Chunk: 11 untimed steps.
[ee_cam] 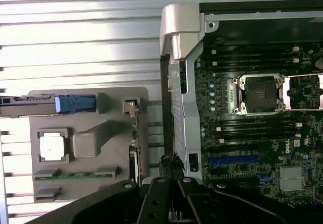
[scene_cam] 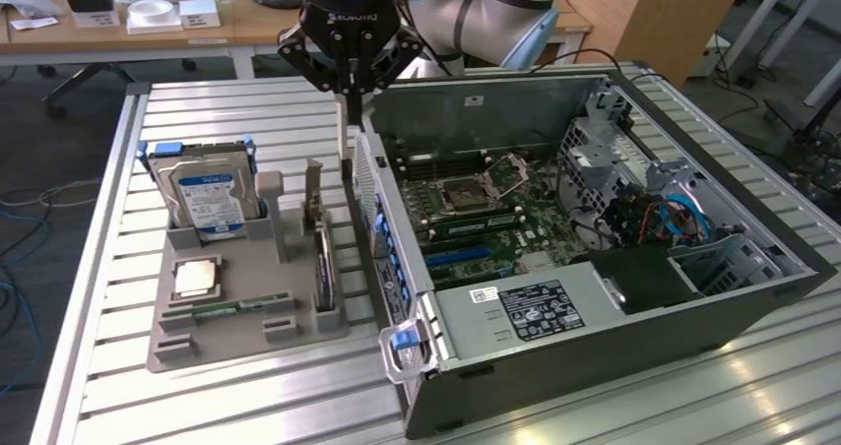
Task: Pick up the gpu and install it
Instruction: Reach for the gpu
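Evidently not yet lifted: graphics card (scene_cam: 325,268), standing on its long edge in a slot along the exterior view's right side of the grey holder (scene_cam: 224,345), just beside the open computer case (scene_cam: 631,351). Probably light and stiff, but fragile: thin board, exposed parts, contacts along the lower edge. Best taken across its thin width at the upper edge, near the middle, clear of the metal end bracket; likely to tip or twist if pinched at one end. Needs a straight pull up out of the slot. Jaws pressed together, gripping nothing, pointing straight down. Hanging above the narrow gap between holder and case, beyond the far end of the card and apart from it. Elsewhere in the holder: hard drive (scene_cam: 208,194) upright at the far left, processor chip (scene_cam: 197,278) lying flat nearer. All resting on the slatted metal desk (scene_cam: 236,406).
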### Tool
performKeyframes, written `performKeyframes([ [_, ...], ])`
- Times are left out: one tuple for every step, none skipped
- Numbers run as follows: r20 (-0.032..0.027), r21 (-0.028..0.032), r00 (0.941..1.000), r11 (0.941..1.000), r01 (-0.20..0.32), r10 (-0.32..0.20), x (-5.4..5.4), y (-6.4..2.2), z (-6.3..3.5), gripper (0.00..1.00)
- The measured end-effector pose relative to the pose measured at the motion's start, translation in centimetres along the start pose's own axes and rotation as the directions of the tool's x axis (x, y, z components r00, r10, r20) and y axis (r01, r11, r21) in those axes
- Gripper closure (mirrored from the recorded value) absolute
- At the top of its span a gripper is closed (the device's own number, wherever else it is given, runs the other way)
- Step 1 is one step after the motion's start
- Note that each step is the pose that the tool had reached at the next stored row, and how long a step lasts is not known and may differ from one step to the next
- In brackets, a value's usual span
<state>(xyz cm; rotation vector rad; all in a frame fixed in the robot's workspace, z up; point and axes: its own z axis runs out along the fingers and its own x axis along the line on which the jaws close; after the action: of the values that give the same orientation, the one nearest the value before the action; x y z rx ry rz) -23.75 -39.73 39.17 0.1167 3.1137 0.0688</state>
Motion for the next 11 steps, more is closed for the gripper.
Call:
performKeyframes([
  [0.0,0.0,1.0,1.0,0.0,0.0,0.08,-0.01,0.0,0.86],
  [0.0,-0.0001,1.0,1.0,0.0,0.0,0.15,-0.01,0.0,0.86],
  [0.0001,0.0,1.0,1.0,0.0,0.0,0.22,-0.02,0.0,0.86],
  [0.0,0.0,1.0,1.0,0.0,0.0,0.28,-0.02,0.0,0.86],
  [0.0,0.0,1.0,1.0,0.0,0.0,0.35,-0.02,0.0,0.86],
  [0.0,0.0,1.0,1.0,0.0,0.0,0.41,-0.03,0.0,0.86],
  [0.0,0.0,1.0,1.0,0.0,0.0,0.45,-0.03,0.0,0.86],
  [0.0,0.0,1.0,1.0,0.0,0.0,0.48,-0.03,0.0,0.86],
  [0.0,0.0,1.0,1.0,0.0,0.0,0.49,-0.04,0.0,0.86],
  [0.0,0.0,1.0,1.0,0.0,0.0,0.49,-0.04,0.0,0.86],
  [0.0,0.0,1.0,1.0,0.0,0.0,0.5,-0.04,-0.01,0.86],
])
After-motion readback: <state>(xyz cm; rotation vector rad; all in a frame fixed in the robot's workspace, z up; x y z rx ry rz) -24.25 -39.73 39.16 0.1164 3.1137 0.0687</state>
